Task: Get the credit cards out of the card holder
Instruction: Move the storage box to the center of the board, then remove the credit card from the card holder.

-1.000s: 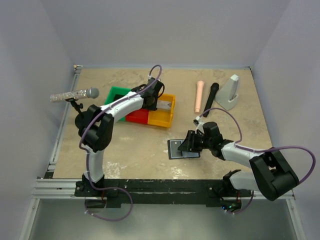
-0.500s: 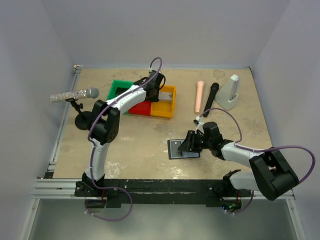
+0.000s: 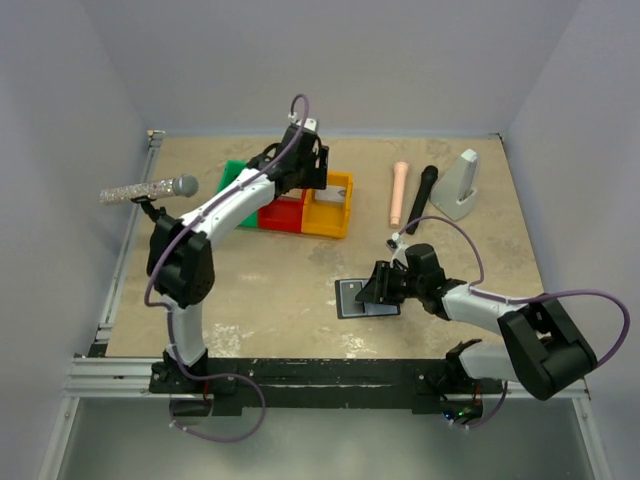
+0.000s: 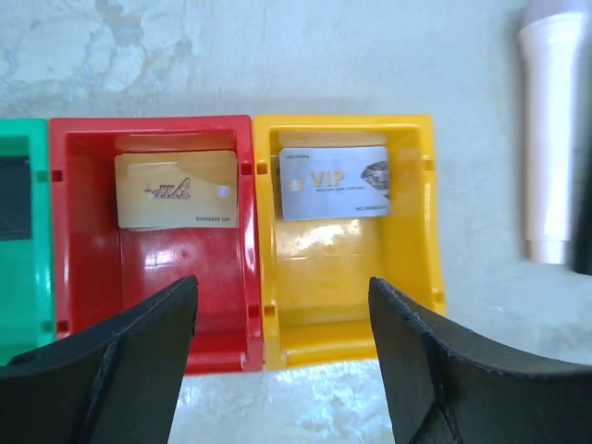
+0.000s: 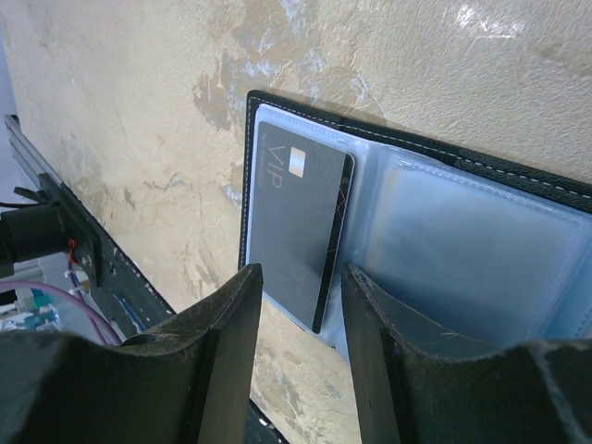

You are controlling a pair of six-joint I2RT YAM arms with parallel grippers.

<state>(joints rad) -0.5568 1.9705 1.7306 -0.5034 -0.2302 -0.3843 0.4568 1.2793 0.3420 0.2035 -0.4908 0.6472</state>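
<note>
The flat black bifold card holder (image 3: 367, 297) lies open on the table (image 3: 250, 300) in front of my right arm, its long axis running roughly left to right in the top view. The right wrist view shows what the overhead cannot: the card holder's (image 5: 481, 222) pale grey-blue sleeves, and a dark credit card (image 5: 296, 222) in the end pocket, its long axis across the holder's, parallel to the fold. The right end effector (image 5: 301, 277) is over that card with its fingers partly spread and nothing pinched between them; I cannot tell whether they touch the holder. The left wrist view looks straight down on the joined plastic bins. A tan credit card (image 4: 176, 190) lies flat at the far end of the red bin (image 4: 176, 268), and a silvery grey credit card (image 4: 335, 182) at the far end of the yellow bin (image 4: 342, 264), both long axes crosswise to their bins and the print upright in that view. The left end effector (image 4: 282, 305) hangs above them, spread wide and empty. A second ago the left end effector (image 3: 308, 165) sat low over the yellow bin (image 3: 325, 215); now it stands higher and farther back, while the right arm and card holder are unchanged.
</note>
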